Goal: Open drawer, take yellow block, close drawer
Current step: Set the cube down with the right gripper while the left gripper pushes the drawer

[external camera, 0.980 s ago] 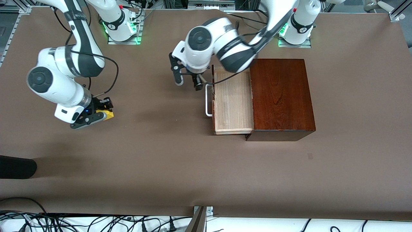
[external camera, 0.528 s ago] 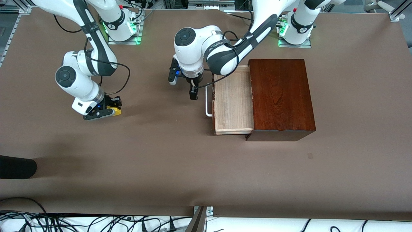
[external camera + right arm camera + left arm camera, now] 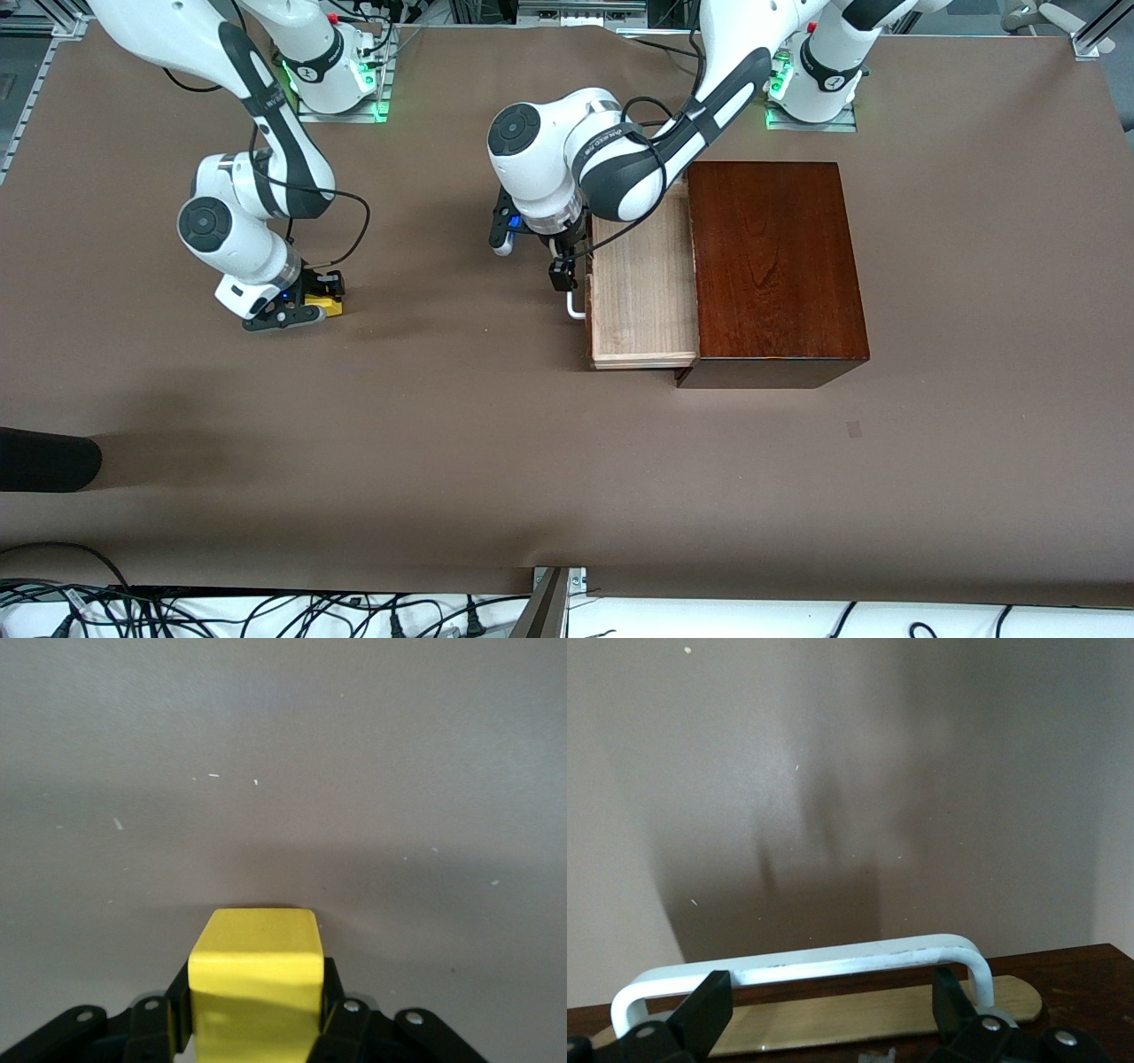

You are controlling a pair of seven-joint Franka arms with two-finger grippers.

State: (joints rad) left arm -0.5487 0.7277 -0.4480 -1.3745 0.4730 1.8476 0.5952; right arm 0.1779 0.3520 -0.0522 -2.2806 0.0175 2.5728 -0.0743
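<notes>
Your right gripper [image 3: 306, 306] clamps the yellow block [image 3: 255, 979] over the table; your left gripper [image 3: 828, 1014], fingers spread, faces the drawer [image 3: 640, 283] handle [image 3: 806, 967] to shut it.

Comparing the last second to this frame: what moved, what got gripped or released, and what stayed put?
The right end effector, shut on the small yellow cube, carried it toward the left arm's end of the table. The left end effector, open, came down to the white U-shaped bar handle of the pale wooden drawer. Nothing was released. The drawer stayed pulled out of the mahogany box.
</notes>
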